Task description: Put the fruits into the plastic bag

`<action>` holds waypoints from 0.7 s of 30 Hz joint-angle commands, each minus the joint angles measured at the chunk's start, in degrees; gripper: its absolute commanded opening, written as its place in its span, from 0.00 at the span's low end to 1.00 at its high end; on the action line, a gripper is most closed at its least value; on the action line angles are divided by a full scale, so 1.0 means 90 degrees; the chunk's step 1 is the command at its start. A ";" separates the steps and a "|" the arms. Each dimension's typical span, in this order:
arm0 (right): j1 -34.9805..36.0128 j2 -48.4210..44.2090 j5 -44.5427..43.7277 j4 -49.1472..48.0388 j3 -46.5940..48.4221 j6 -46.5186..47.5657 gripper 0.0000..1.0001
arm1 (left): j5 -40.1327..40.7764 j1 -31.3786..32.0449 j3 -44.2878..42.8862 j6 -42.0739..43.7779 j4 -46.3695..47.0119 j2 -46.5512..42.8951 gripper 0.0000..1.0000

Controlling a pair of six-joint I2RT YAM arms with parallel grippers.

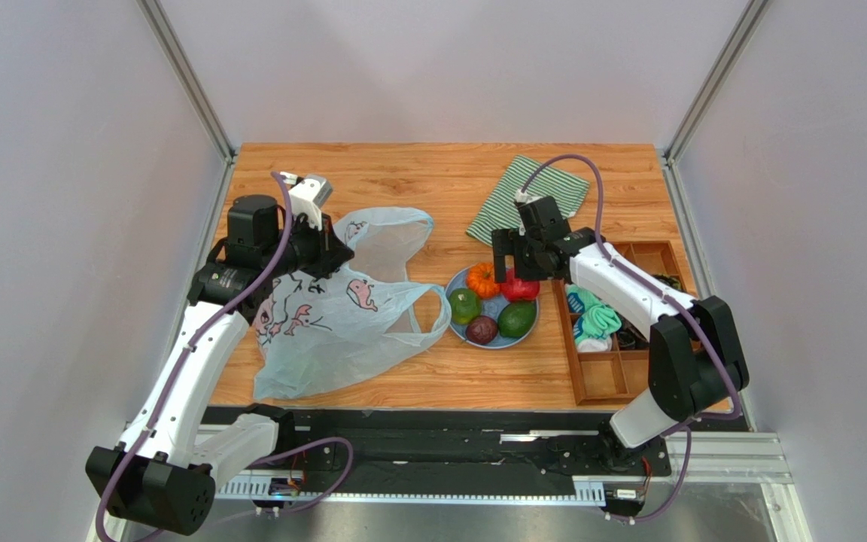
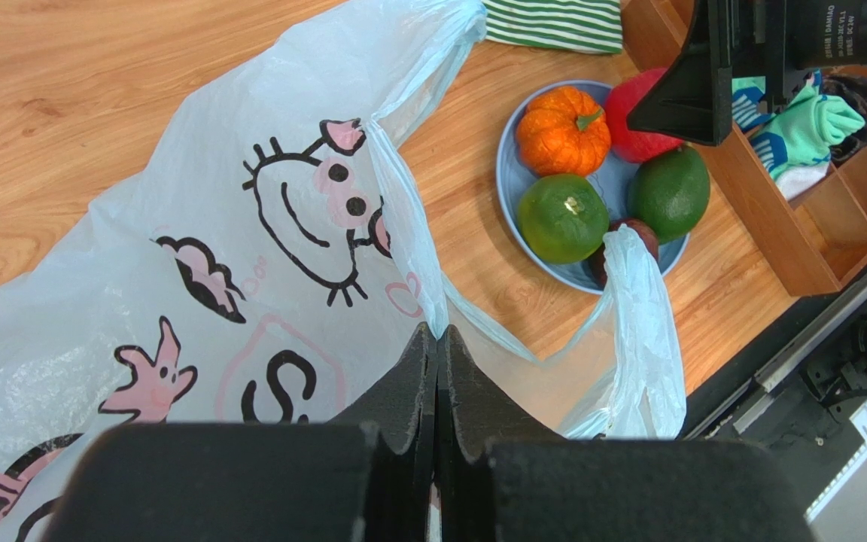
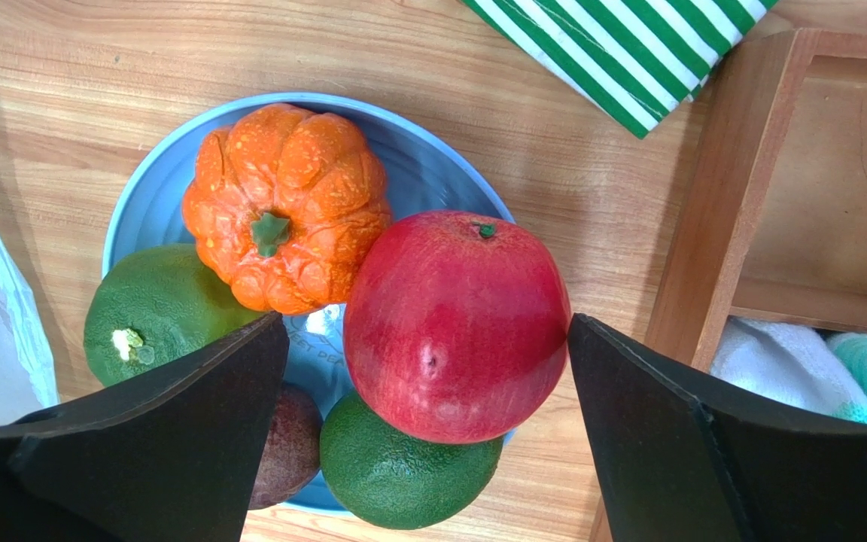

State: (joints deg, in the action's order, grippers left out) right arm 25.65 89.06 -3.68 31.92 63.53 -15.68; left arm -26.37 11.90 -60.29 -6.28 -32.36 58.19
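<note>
Fingers (image 3: 167, 440) spread wide, the right claw (image 3: 427, 325) hangs over the blue plate (image 3: 427, 147), red apple (image 3: 455, 339) between its tips (orange fruit (image 3: 285, 203) just left); the left claw (image 2: 436, 350) is clenched on the plastic bag (image 2: 235, 226) spread beneath it.

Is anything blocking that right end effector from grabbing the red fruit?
Nothing visible. The open right end effector hangs directly above the red apple, fingers either side; the orange pumpkin sits close beside it.
</note>
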 commanded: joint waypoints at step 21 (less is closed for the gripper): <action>-0.0096 0.0203 -0.0167 -0.0129 -0.0213 -0.0084 0.73 | 0.0030 -0.0033 -0.0176 0.0054 0.0070 -0.0050 0.00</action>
State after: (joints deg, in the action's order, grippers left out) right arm 25.10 91.53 -3.86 31.94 61.78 -16.29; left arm -26.35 11.90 -60.29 -6.28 -32.38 58.17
